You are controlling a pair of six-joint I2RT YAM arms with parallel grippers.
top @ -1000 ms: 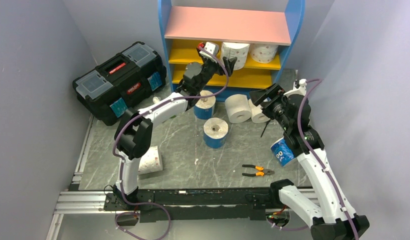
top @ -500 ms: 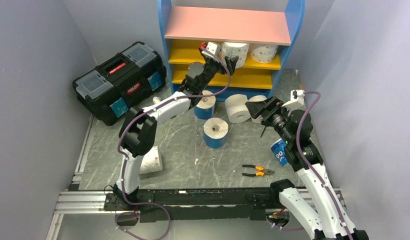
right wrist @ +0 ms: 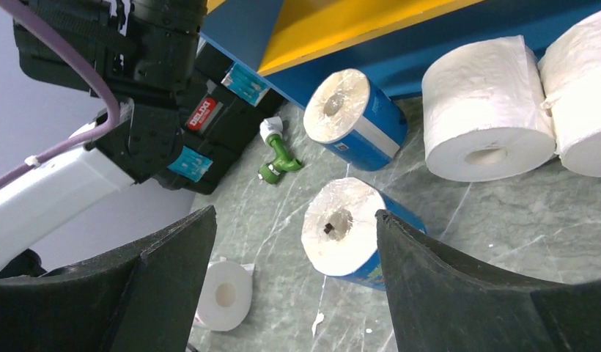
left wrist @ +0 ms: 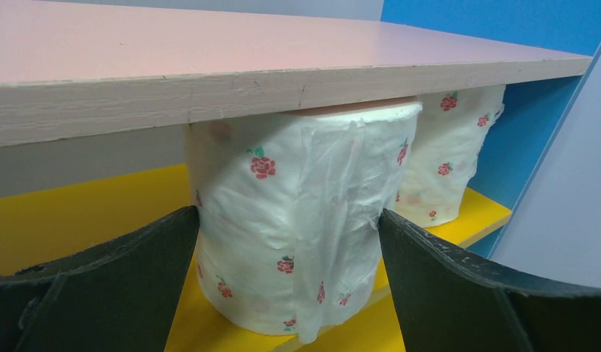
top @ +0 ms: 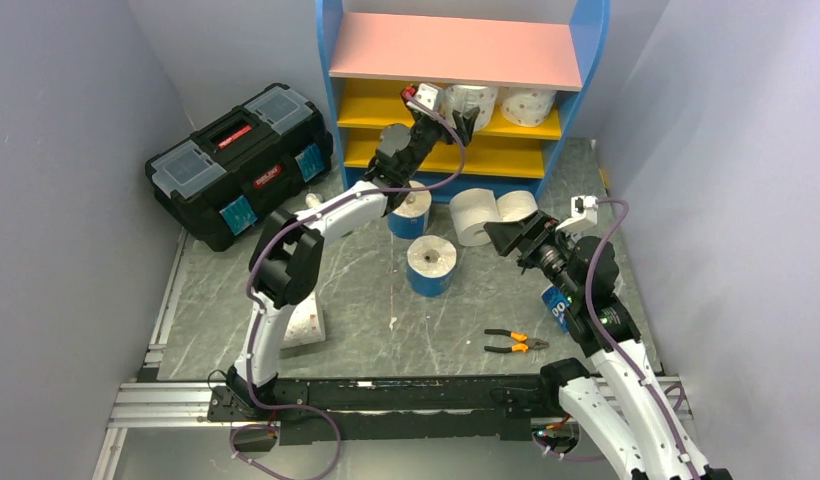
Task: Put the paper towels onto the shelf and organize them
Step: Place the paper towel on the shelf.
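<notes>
Paper towels (top: pixel 473 215): light, soft, easy to crush. The cardboard core is the only stiff part, so I'd take a roll across its round side with a wide jaw and a gentle squeeze. Film-wrapped ones probably slide. Left to right: black toolbox (top: pixel 241 160), red label starts "DEL", rest unreadable. Next a dotted roll (top: pixel 301 322) by the left arm's base, well apart from the shelf (top: pixel 456 50). Left gripper (left wrist: pixel 289 220) is at the upper yellow board (left wrist: pixel 85 213), fingers (left wrist: pixel 100 286) spread wide either side of a rose-print roll (left wrist: pixel 283 183). That roll stands upright on the board, right under the pink top. Its wrap shows no dent, so I judge it isn't being squeezed. Just beside it on the right is a second rose-print roll (left wrist: pixel 448 169); no writing on either, only flowers. On the tabletop (top: pixel 366 290) before the shelf: rear blue-wrapped roll (right wrist: pixel 356 110) and front blue-wrapped roll (right wrist: pixel 349 227), both on end, band print too small to read. Then two plain white rolls (right wrist: pixel 484 110), touching each other. Right gripper (right wrist: pixel 294 214) hangs above the tabletop, aimed toward the front blue one, jaws apart, nothing between them. Last, a third blue-wrapped roll (top: pixel 554 305) half hidden under the right arm, with big white characters I can't make out.
</notes>
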